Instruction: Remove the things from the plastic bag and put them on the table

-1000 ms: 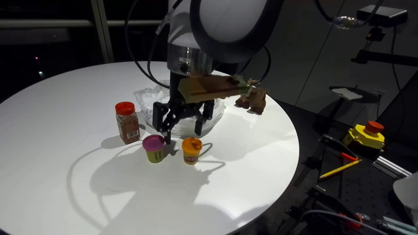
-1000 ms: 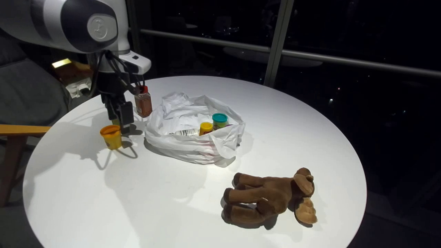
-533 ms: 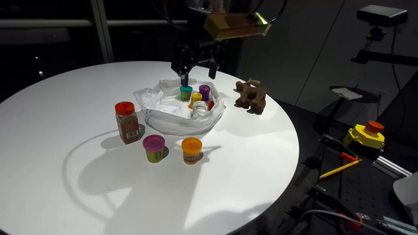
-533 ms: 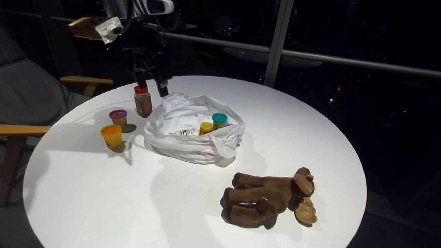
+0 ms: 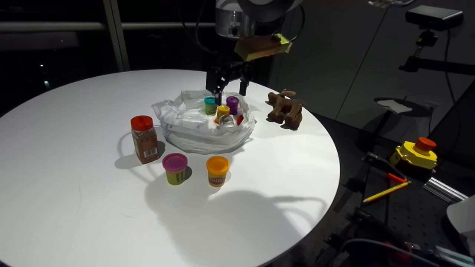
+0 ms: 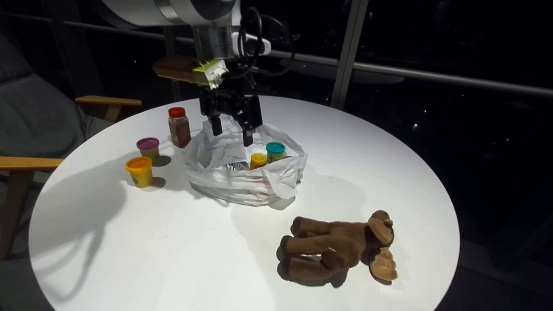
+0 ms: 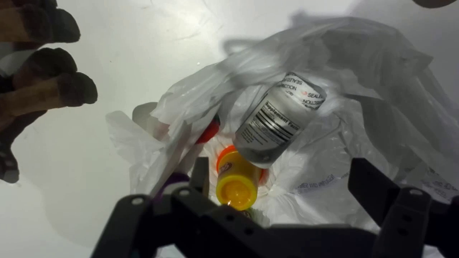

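A second ago the gripper [image 6: 232,135] was low beside the purple-lidded tub [image 6: 150,153] and mostly hid it in an exterior view; now it hangs over the mouth of the plastic bag [image 6: 233,188], lower in both exterior views than half a second back, with its jaws wide apart. That tub now shows whole, upright near the orange-lidded tub [image 6: 141,176], the pair toward the left edge of the table [image 6: 173,268] in an exterior view. Neither has shifted, and the red-lidded jar [image 6: 179,131] also stands as it did, beyond them toward the far edge and near the bag. The brown plush animal [image 6: 345,246] lies on its side toward the right edge in both exterior views, well apart from the rest, just as before. Still inside the bag are a white bottle [image 7: 276,123], lying aslant, a yellow tub [image 7: 237,181], a teal-lidded tub [image 6: 275,150], a purple piece [image 5: 232,106] and a red piece [image 7: 209,132] (too much covered to name more closely). Whether bottle and yellow tub touch, I cannot tell.
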You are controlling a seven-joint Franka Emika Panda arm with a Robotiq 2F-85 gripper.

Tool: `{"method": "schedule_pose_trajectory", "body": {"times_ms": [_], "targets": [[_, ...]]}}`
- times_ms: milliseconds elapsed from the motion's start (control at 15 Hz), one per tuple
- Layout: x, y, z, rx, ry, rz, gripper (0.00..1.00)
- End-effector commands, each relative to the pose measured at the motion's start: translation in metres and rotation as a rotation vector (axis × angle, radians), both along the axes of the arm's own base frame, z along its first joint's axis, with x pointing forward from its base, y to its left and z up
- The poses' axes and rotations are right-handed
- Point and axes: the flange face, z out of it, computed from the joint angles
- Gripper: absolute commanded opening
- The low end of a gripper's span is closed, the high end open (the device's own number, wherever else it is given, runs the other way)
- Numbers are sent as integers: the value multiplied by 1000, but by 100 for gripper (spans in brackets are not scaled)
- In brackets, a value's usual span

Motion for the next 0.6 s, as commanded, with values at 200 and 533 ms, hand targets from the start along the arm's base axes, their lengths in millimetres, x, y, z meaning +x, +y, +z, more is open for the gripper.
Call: {"method": "schedule_pose_trajectory", "body": {"times_ms": [200,533], "targets": [[42,-33,-41,64,33,-73,100],[60,-42,-55,85,24,-114,100]]}}
